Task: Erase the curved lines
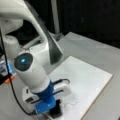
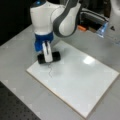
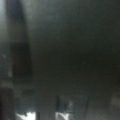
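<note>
In both front views the gripper (image 2: 47, 58) is seen lowered onto the left edge region of the white board (image 2: 82, 82), and a black eraser block (image 2: 56, 57) is clenched between its fingers (image 2: 47, 51). The block is pressed against, or held just above, the board surface; which of the two cannot be told. In a front view the same gripper (image 1: 53, 110) is found at the bottom edge of the picture, below the blue collar (image 1: 46, 98) of the arm, with the eraser block (image 1: 58, 108) partly hidden under it.

Just beside the block, toward the near edge of the board, the curve lines (image 2: 50, 71) are seen as a thin dark squiggle, not yet wiped away. In a front view the curve lines (image 1: 71, 104) are placed just right of the block, near the board's lower edge (image 1: 98, 93).

The board is laid flat on a grey table (image 2: 17, 50). To the right, most of the board is left bare, and a bright reflection (image 2: 88, 60) is shown on it.

In the wrist view only a dark blur is shown, and nothing can be made out with certainty.
</note>
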Tool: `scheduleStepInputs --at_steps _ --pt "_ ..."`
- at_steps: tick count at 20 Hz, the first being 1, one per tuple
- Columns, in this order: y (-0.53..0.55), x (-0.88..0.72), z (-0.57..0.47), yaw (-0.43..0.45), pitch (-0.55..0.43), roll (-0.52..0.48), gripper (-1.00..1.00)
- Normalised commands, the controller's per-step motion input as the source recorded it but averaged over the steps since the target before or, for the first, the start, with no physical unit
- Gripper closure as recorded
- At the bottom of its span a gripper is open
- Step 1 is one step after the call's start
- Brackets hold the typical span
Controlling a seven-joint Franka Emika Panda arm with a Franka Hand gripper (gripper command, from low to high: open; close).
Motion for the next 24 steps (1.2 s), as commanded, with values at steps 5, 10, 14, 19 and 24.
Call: scheduleStepInputs --at_steps 5,10,14,19,24 --pt "0.05 -0.18 -0.17 -0.082 -0.187 0.075 1.0" --pt "0.0 -0.22 -0.21 -0.065 -0.185 0.07 1.0" --pt "-0.01 -0.26 -0.27 -0.067 -0.169 0.051 1.0" --pt "0.05 -0.25 -0.28 -0.072 -0.159 0.043 1.0" --pt "0.16 -0.2 -0.27 -0.098 -0.156 0.036 1.0"
